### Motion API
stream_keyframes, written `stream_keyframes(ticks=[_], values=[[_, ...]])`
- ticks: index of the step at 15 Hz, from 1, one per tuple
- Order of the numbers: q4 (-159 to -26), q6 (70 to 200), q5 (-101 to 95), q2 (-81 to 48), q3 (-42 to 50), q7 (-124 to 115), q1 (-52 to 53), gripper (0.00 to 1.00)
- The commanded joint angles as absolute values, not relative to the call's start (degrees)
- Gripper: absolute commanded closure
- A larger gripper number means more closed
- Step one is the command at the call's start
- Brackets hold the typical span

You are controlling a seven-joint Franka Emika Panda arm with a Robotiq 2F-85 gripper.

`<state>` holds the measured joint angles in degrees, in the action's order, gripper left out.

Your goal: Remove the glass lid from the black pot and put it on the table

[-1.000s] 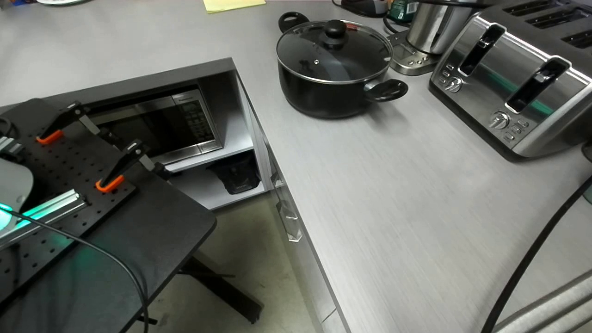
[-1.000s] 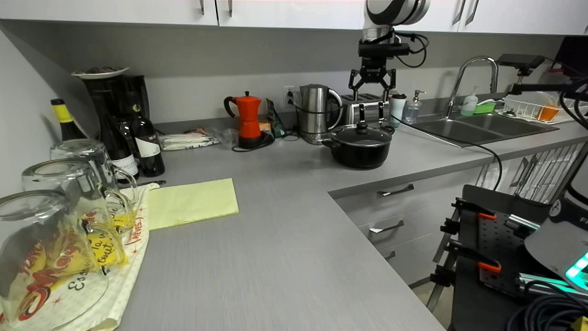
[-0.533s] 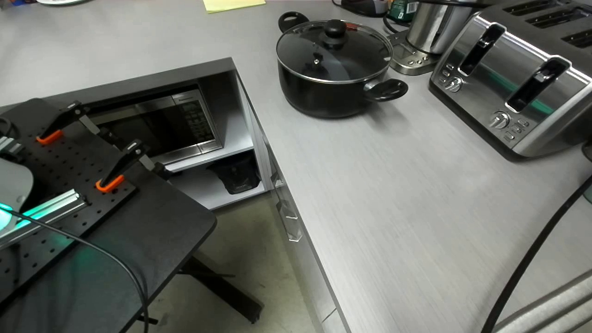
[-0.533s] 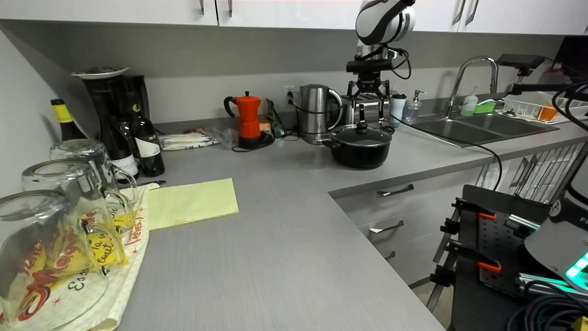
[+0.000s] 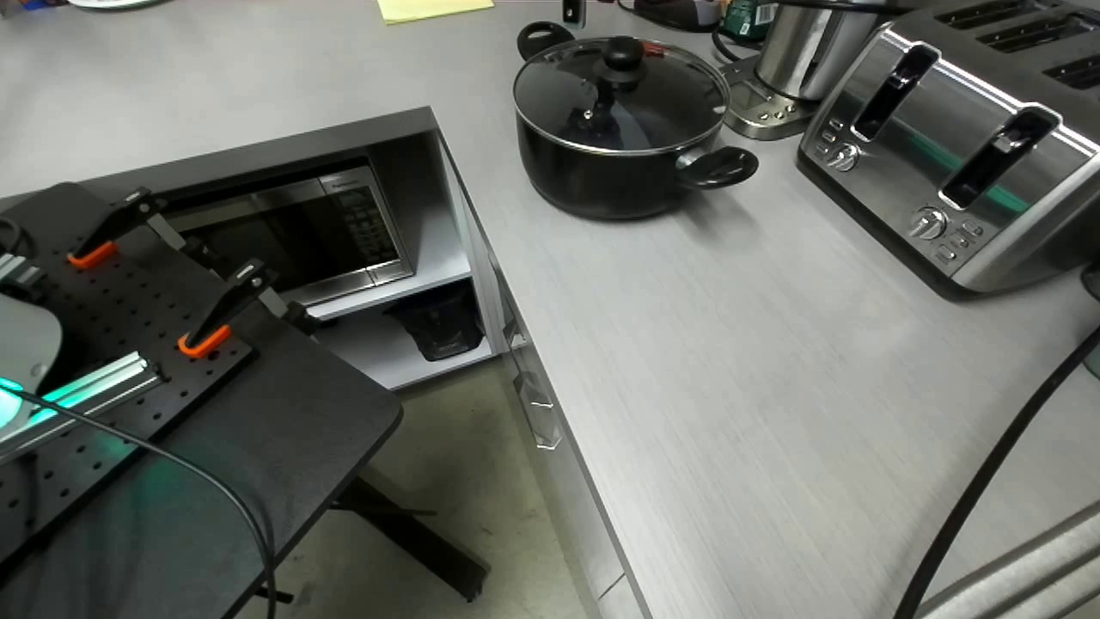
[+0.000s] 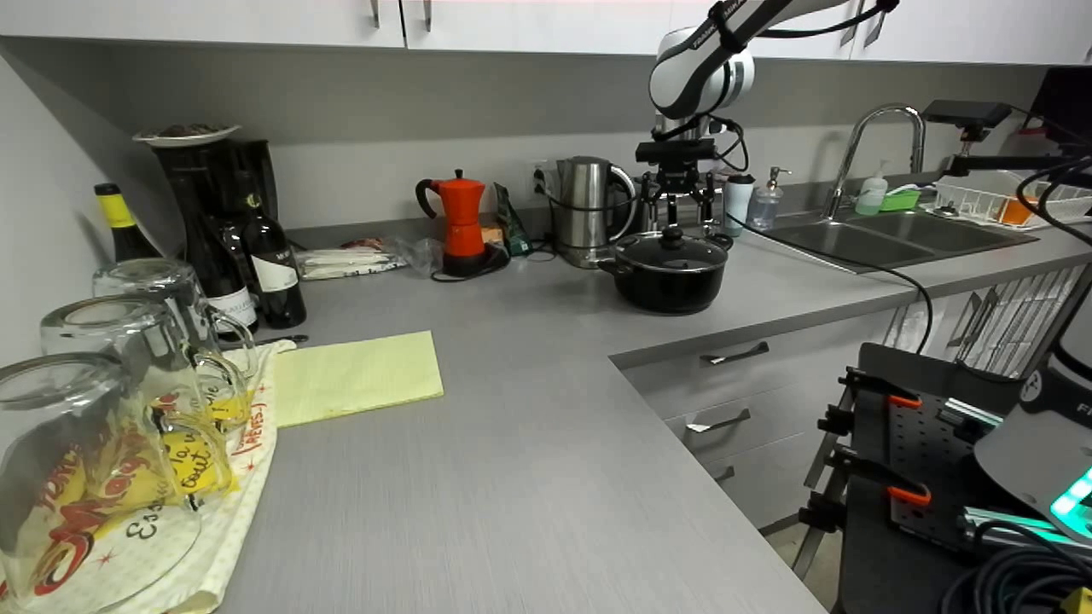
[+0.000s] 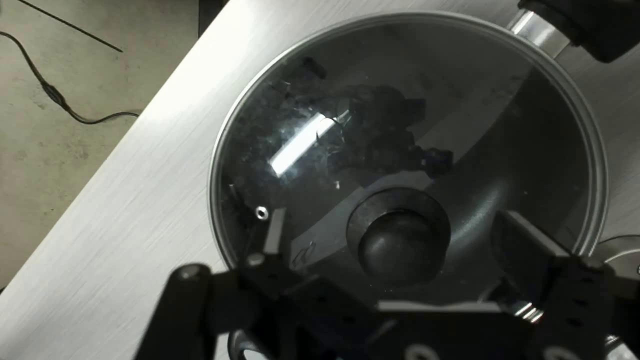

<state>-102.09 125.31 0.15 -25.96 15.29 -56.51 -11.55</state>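
The glass lid (image 5: 670, 112) sits on the black pot (image 5: 601, 185), its black centre knob (image 5: 623, 53) pointing up. The lid (image 6: 653, 251) and the pot (image 6: 670, 292) also show in an exterior view. The pot stands on the light-grey table (image 5: 739, 361). My gripper (image 6: 677, 217) points down just above the lid, open and empty. In the wrist view my gripper (image 7: 391, 220) has its fingers wide apart, one on either side of the knob (image 7: 402, 247), touching neither side. One fingertip (image 5: 574, 12) shows at the top edge of an exterior view.
A steel toaster (image 5: 954, 163) and a steel kettle (image 6: 584, 205) stand close to the pot. A red moka pot (image 6: 463, 217), a yellow cloth (image 6: 358, 375) and glass mugs (image 6: 128, 409) stand along the table. The table's front edge runs close to the pot.
My gripper has come down and slightly to the left in an exterior view, nearer to the lid knob. Its fingers have stayed open. The pot and the lid have not moved.
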Motion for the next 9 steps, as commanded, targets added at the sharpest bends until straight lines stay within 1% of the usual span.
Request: stream_keyframes(ticks=[1,9], values=[[-98.9,127.4,-0.1,-29.3,16.4,-57.1,-11.4,0.0],[-95.9,128.5,0.0,-33.7,17.7,-57.7,-11.3,0.0]])
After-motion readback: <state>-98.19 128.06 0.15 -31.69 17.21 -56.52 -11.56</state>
